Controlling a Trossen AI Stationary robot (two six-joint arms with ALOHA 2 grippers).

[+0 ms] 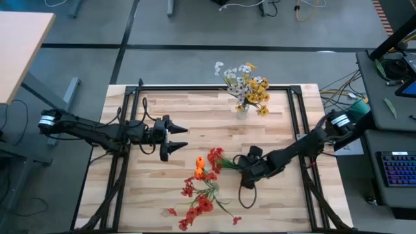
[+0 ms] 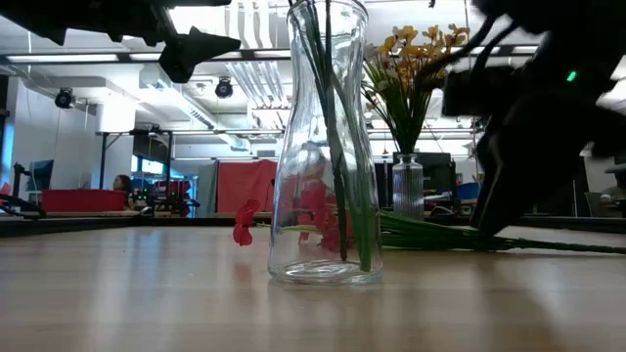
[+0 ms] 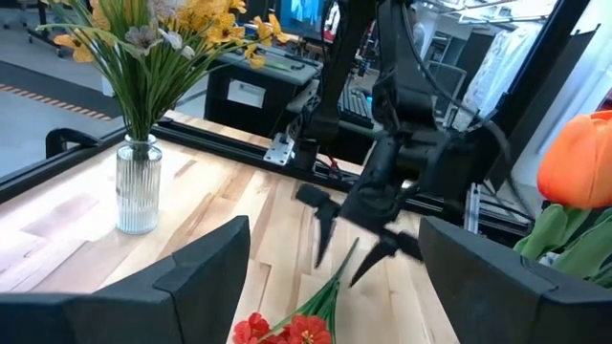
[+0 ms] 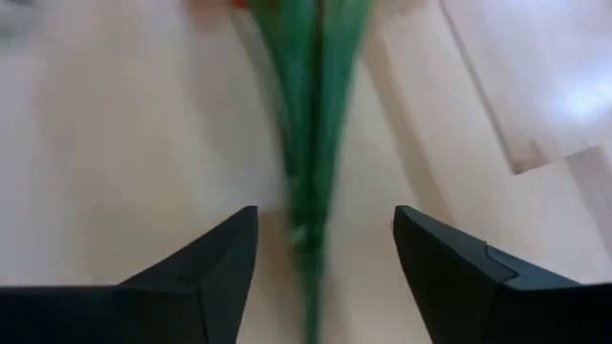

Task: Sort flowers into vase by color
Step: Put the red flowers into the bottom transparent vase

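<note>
Item: light wooden slatted desk (image 1: pixel 195 110) inside a black frame, seen from above, carrying flowers to be sorted by colour.

Red artificial sprays on long green stems (image 1: pixel 198 205) lay loose near the front centre of the desk, their stem ends fanning toward the right. Two orange blossoms were just beside them, on the far side of the heap. A small ribbed clear glass vase holding yellow and white flowers (image 1: pixel 244 91) stood at the far edge, well apart from the heap. A taller smooth clear glass vase (image 2: pixel 324 147), with green stems already inside, showed clearly only in the low view, in front of the red blossoms.

Right end effector (image 1: pixel 246 166): down at the desk, fingers apart, straddling a bundle of green stems (image 4: pixel 308 143) without yet touching them. Left end effector (image 1: pixel 174 139): hanging above the left centre of the desk, fingers apart, holding nothing.

Step in hand, as judged: grasping a red spray by its stem. To do it well, the fingers should close on a single stem, low and squarely, away from the blossoms, so that neighbouring sprays are not dragged along; a slow lift would show any tangle.

Brands, labels, writing: none legible anywhere.
</note>
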